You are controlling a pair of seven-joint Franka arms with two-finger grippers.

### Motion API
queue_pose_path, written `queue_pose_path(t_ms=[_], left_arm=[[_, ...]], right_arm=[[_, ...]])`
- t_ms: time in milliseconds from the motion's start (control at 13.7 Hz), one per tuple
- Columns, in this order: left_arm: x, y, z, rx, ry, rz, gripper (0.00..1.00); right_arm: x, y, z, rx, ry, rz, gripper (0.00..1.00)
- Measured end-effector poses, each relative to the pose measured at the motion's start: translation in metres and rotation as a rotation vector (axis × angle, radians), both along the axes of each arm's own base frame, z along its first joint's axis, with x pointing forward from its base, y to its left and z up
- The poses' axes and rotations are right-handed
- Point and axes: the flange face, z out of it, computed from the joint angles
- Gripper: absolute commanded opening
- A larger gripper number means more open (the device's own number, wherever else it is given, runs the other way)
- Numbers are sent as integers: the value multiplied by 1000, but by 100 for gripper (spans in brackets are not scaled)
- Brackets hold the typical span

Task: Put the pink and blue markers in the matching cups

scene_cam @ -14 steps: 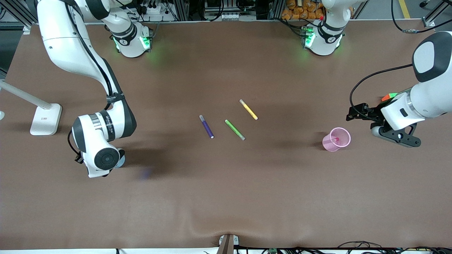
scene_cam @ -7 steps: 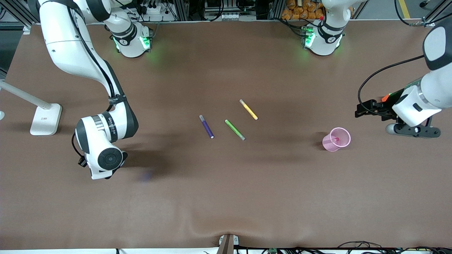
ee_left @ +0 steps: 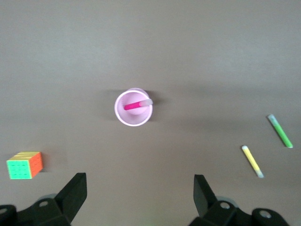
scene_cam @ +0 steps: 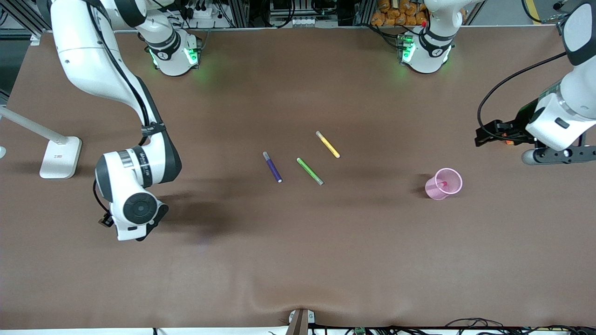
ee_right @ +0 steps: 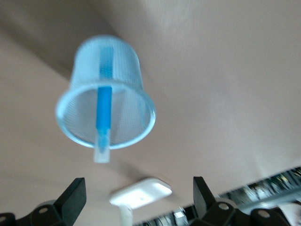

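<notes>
In the front view the magenta-pink felt-tip marker [scene_cam: 442,184] stands in the light pink translucent plastic cup [scene_cam: 443,184], about three o'clock from the green marker [scene_cam: 310,171]. The left wrist view shows the left gripper [ee_left: 140,197] with fingers spread wide and empty over bare table near that cup. In the right wrist view the right gripper [ee_right: 139,198] is also spread open above the light blue translucent cup [ee_right: 105,112], where the bright blue marker [ee_right: 104,113] leans, so I judge both placements done.

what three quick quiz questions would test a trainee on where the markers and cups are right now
1. True or false: the magenta-pink felt-tip marker stands inside the light pink translucent plastic cup.
2. What sits in the light blue translucent plastic cup under the right gripper?
A. the bright blue marker
B. a yellow marker
C. nothing
3. Fill in: the left gripper and the right gripper both have their jaws ____.

Key
1. True
2. A
3. Open
</notes>
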Motion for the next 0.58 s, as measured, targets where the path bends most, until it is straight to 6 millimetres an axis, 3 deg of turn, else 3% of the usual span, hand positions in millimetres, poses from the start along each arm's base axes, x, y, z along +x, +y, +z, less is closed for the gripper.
queue_pose_path(t_ms=[219, 585], left_arm=[[1, 13, 8, 23, -7, 17, 100], [3, 36, 27, 20, -39, 58, 100]], right_arm=[[13, -5, 42, 158, -91, -136, 100], [7, -33, 159, 378, -273, -333, 100]])
